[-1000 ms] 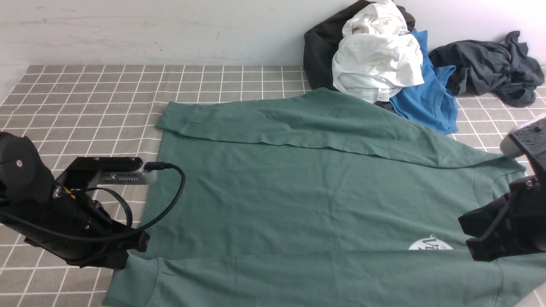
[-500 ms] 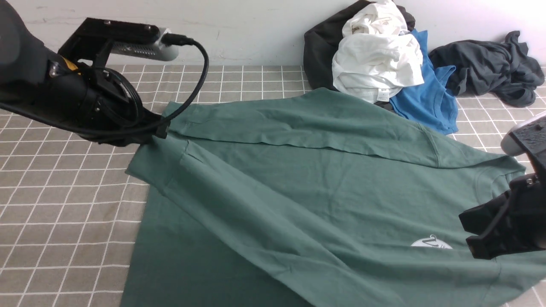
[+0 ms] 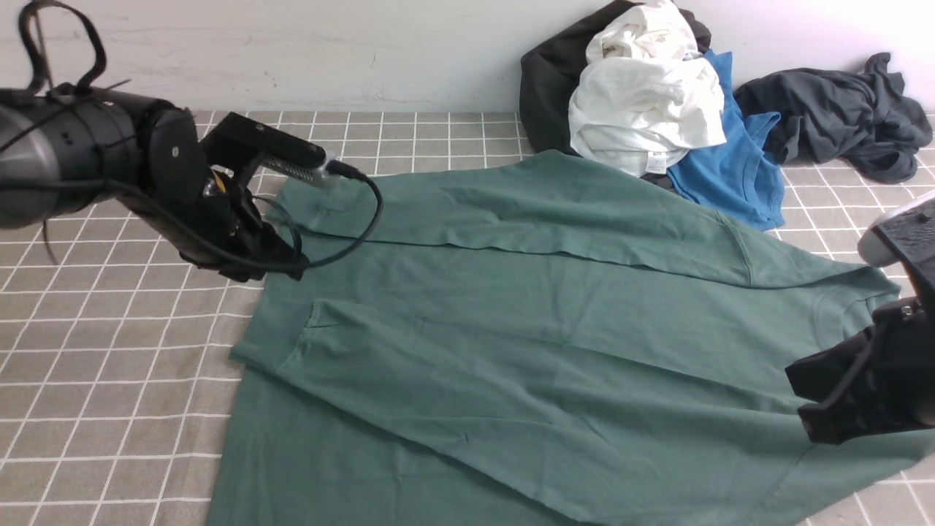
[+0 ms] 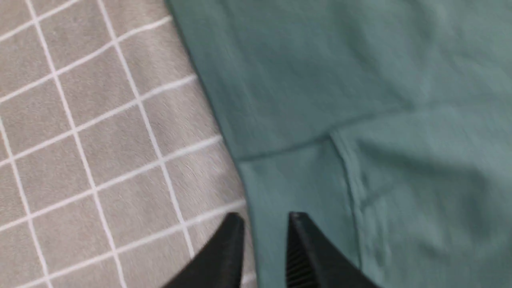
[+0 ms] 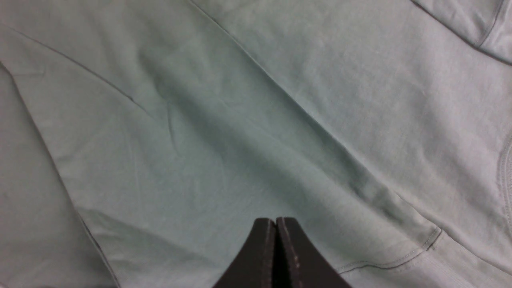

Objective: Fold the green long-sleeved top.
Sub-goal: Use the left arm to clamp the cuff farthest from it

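The green long-sleeved top [image 3: 555,307] lies spread flat on the checked cloth. Its far sleeve [image 3: 475,208] is folded along the back edge. The near sleeve [image 3: 467,380] lies diagonally over the body, with its cuff [image 3: 292,351] near the left hem. My left gripper [image 3: 288,269] hovers over that left edge, open; green cloth [image 4: 360,80] shows below its parted fingers [image 4: 264,218] and nothing is held. My right gripper [image 3: 811,409] stays low at the right, over the chest, and it is shut [image 5: 275,220] with nothing in it.
At the back right by the wall is a heap of clothes: a white garment [image 3: 643,109], a blue T-shirt [image 3: 730,172], a black garment [image 3: 544,88] and a charcoal-grey one [image 3: 833,117]. The grey checked tablecloth [image 3: 131,351] shows to the left of the top.
My left gripper lifted the near sleeve from the front edge, swung it back across the body and let go. The sleeve now covers the chest logo. The right arm has not moved.
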Available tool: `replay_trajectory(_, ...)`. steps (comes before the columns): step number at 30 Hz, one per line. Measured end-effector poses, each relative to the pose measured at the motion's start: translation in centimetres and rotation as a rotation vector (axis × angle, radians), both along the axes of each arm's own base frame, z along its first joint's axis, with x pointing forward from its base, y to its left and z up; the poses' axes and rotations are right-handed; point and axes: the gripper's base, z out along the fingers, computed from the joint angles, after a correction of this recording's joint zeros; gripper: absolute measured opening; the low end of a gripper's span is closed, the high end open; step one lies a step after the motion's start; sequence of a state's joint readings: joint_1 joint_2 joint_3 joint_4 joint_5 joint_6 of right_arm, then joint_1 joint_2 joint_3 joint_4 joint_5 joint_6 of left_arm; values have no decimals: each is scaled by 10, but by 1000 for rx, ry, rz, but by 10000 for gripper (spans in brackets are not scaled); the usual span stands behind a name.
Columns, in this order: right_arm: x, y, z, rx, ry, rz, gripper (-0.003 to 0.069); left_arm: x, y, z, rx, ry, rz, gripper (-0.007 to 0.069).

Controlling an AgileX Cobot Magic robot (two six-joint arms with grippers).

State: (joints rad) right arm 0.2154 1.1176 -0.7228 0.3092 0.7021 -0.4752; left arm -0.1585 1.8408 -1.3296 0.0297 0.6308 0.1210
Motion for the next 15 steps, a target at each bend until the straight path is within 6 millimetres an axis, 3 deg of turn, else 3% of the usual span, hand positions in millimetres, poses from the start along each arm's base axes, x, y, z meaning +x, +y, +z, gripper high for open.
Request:
replay_trajectory(3, 0, 1, 0, 10, 2, -3, -10, 25, 8, 13, -39, -39, 88, 314)
replay_trajectory(7, 0, 2, 1, 29, 4, -10, -10, 59, 13, 19, -58, -85, 130, 393)
replay_trajectory(11, 0, 2, 1, 38, 4, -14, -10, 95, 14, -2, -71, -83, 162, 406)
replay_trajectory(13, 0, 2, 1, 39, 2, -14, -10, 103, 15, -10, -78, -82, 176, 407)
replay_trajectory(15, 1, 2, 1, 39, 0, -15, -10, 119, 19, -30, -91, -70, 213, 412)
